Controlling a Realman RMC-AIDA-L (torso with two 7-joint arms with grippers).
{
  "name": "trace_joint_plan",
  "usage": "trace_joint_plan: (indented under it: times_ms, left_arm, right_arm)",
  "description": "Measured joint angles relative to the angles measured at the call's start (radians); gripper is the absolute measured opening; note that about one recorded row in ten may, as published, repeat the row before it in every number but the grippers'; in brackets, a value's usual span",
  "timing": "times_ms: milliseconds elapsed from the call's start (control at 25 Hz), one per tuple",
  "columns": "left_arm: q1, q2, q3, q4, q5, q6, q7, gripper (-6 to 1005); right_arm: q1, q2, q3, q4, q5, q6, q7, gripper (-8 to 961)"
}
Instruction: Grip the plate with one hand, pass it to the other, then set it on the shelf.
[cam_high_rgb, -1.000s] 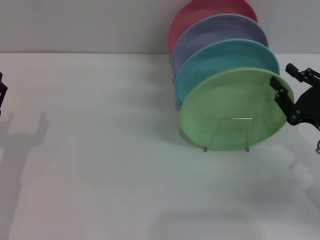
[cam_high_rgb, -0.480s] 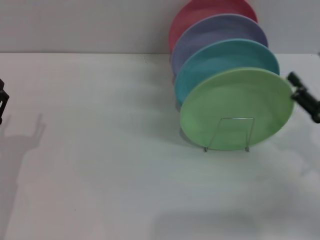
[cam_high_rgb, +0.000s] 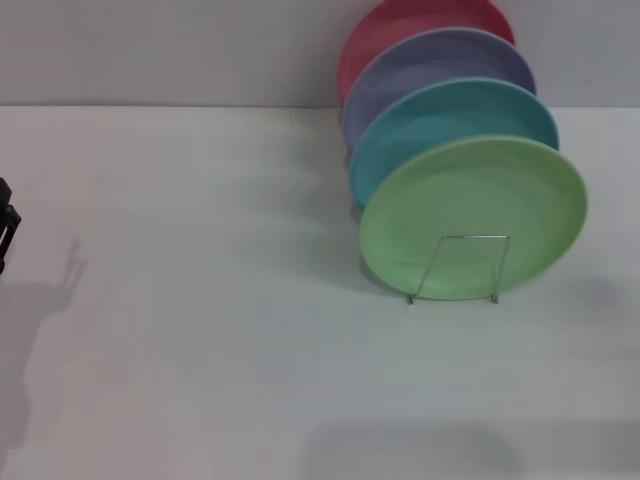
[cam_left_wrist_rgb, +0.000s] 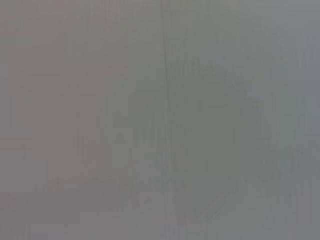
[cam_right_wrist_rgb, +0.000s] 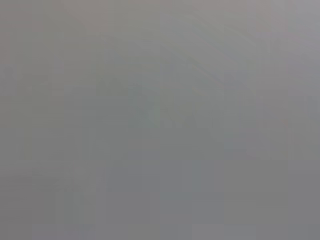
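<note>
Plate: the light green plate (cam_high_rgb: 473, 217) stands on edge at the near end of a row of plates, on the right of the table (cam_high_rgb: 200, 300); it leans back, its face toward the camera; nothing grips it.
Rack: the thin wire rack (cam_high_rgb: 452, 270) holds the plate; a bent-wire loop crosses the plate's lower face and two wire feet touch the table just under its rim.
Row: just behind the green plate comes the teal plate (cam_high_rgb: 430, 110), then the lavender plate (cam_high_rgb: 420, 60), then the red plate (cam_high_rgb: 380, 35) farthest back; each overlaps the next.
Right gripper: out of the head view; a second ago its black fingers stood at the plate's right rim; half a second ago only a tip showed farther right, clear of the plate; now none of it shows; whether its fingers are apart or together, no telling.
Left gripper: a black sliver (cam_high_rgb: 6, 225) at the far left edge of the head view, well apart from the plates; it sits lower on that edge than before; its shadow falls on the table beside it; fingers apart.
Plate since earlier: same place, same lean.
Wrist views: both show only a plain grey blank.
</note>
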Motion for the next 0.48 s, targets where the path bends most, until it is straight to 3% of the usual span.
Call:
trace_joint_plan:
  times_ms: [480]
  left_arm:
    - [0.044,-0.004,0.029,-0.018,0.002,0.037,0.0,801]
  right_arm:
    - [-0.022,-0.001,-0.008,-0.12,0.156,-0.068,0.049,739]
